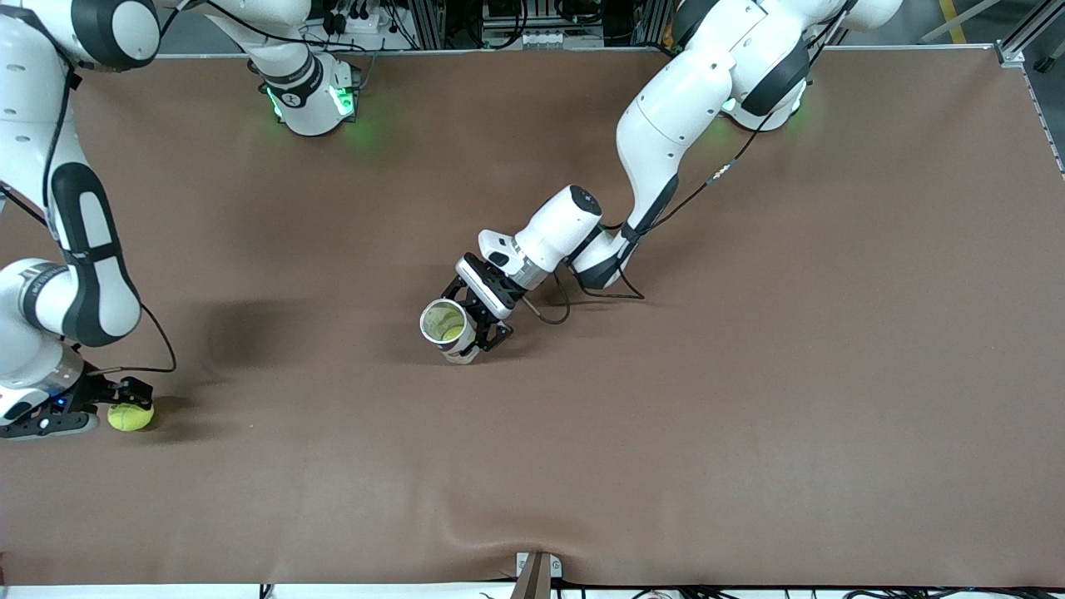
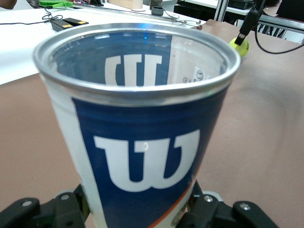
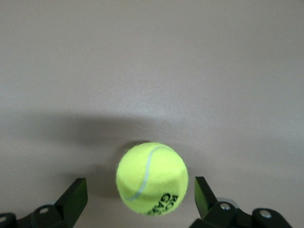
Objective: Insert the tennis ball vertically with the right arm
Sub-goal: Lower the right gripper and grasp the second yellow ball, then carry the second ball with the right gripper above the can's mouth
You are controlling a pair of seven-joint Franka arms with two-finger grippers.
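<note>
The tennis ball [image 1: 131, 417] lies on the brown surface [image 1: 749, 416], well away from the can [image 1: 448, 326], out toward the right arm's end and a bit nearer to the front camera than the can is. The right hand [image 1: 133, 398] is low down at the ball, with its two black fingers [image 3: 76, 197] spread wide, one on each side of the ball. There is a small gap between each finger and the ball, so the hand is released and is not squeezing anything. The ball is bright yellow-green with a pale seam and some black letters on it. The can sits near the middle of the surface. It is blue and white with a big white W on its side and a shiny metal rim, and its open mouth points up, tipped a little toward the front camera. The left hand [image 1: 476, 326] is clamped around the lower part of the can and grips it. Something yellow-green shows down inside the can
</note>
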